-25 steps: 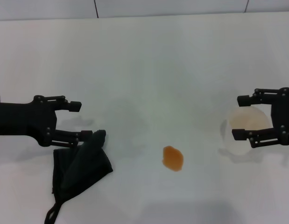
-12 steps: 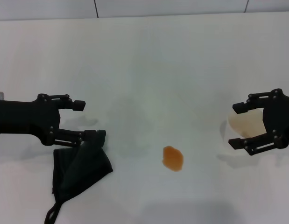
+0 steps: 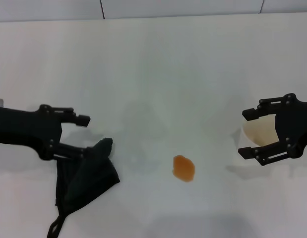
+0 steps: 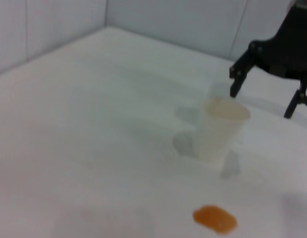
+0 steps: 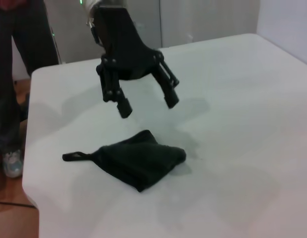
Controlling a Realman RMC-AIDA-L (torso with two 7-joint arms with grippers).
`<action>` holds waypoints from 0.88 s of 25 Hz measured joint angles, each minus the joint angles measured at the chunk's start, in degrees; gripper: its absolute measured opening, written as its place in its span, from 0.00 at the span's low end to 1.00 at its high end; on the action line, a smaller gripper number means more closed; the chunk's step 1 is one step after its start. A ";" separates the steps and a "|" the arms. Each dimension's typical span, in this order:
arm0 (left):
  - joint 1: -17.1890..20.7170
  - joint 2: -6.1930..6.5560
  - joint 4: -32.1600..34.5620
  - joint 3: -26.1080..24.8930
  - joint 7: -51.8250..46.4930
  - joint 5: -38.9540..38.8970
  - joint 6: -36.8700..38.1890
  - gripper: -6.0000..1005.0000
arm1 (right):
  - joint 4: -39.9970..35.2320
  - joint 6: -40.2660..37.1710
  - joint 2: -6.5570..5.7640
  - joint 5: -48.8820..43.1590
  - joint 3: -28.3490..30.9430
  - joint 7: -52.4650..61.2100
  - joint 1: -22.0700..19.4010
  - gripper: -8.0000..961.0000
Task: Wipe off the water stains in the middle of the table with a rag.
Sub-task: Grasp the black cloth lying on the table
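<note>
The water stains are one small orange-brown blot point(image 3: 184, 168) in the middle of the white table point(image 3: 153, 74), also seen in the left wrist view as the blot point(image 4: 215, 219). The black rag point(image 3: 86, 176) lies crumpled at the near left, its loop trailing toward the table's front edge. My left gripper point(image 3: 85, 135) hovers open just over the rag's top corner; the right wrist view shows this left gripper point(image 5: 148, 105) above the rag point(image 5: 138, 158), not touching it. My right gripper point(image 3: 243, 134) stands open at the right, by the cup.
A white paper cup point(image 3: 260, 133) stands upright at the right; the left wrist view shows the cup point(image 4: 220, 130) with the right gripper point(image 4: 262, 101) raised behind it. A person point(image 5: 14, 74) stands beyond the table's left end.
The left gripper has barely moved. The right gripper has shifted a little toward the table's middle; cup, rag and blot have stayed put.
</note>
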 joint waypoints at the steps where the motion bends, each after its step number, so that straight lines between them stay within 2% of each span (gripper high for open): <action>1: -0.40 0.27 0.44 0.69 -1.42 0.81 0.45 0.88 | 0.00 0.07 0.02 0.32 -0.13 0.07 -0.02 0.87; 5: -1.66 0.54 2.57 2.15 -5.21 5.52 1.94 0.88 | -0.11 0.57 0.04 1.34 -1.20 0.14 -0.24 0.87; 11: -4.55 0.16 3.74 3.09 -9.85 13.16 3.01 0.88 | -0.16 0.71 0.04 1.76 -1.86 0.16 -0.36 0.87; 19: -6.55 -0.20 3.57 4.42 -13.79 16.38 3.76 0.88 | 0.33 0.83 0.04 3.03 -2.71 -0.36 -0.39 0.87; 22: -6.62 -0.74 3.36 5.01 -14.67 17.83 3.76 0.88 | 0.39 0.93 0.04 3.16 -3.03 -0.38 -0.70 0.87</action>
